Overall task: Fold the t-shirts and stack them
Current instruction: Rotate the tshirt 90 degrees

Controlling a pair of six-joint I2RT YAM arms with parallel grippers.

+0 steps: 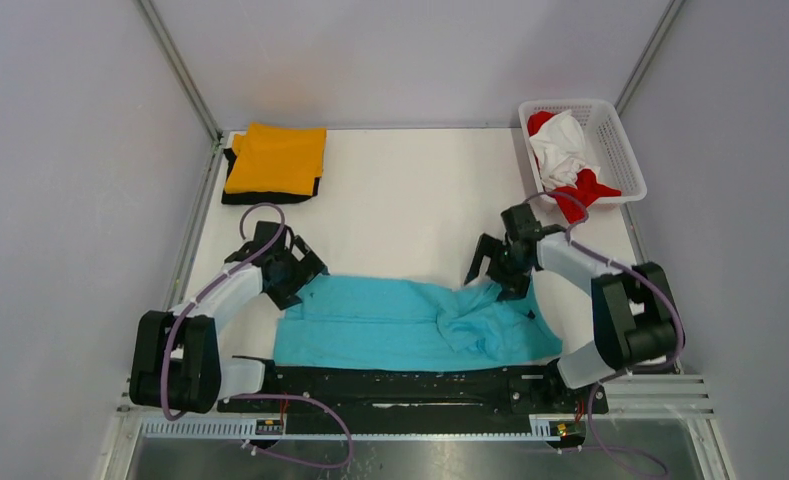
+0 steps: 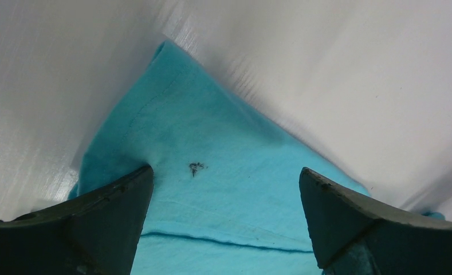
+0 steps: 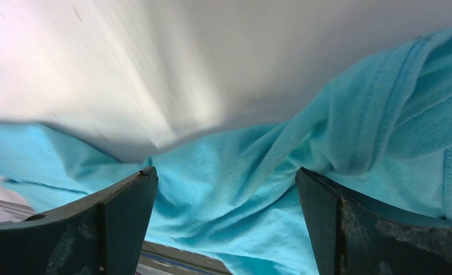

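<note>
At the far left corner of the table (image 1: pixel 410 200) an orange t-shirt (image 1: pixel 275 158) lies folded on a black t-shirt (image 1: pixel 232 190), the start of a stack. Nearer, the left gripper (image 1: pixel 288 272) stands wide open and empty over the far left corner of the turquoise t-shirt (image 1: pixel 400 325), which lies spread along the near edge. If the fingers close too shallowly they may catch only the top layer, or the corner may slip out. Toward the right the cloth is bunched in a rumple, and the right gripper (image 1: pixel 500 265) hangs over it, also wide open and holding nothing. A pinch on that rumple instead of a clean edge would likely make a crooked fold, and uneven pulls could drag the shirt off the near edge. Far right, the basket (image 1: pixel 620 150) holds a white t-shirt (image 1: pixel 562 148) and a red t-shirt (image 1: pixel 580 190). No brand, label or writing is readable; only two dark spots mark the turquoise cloth.
</note>
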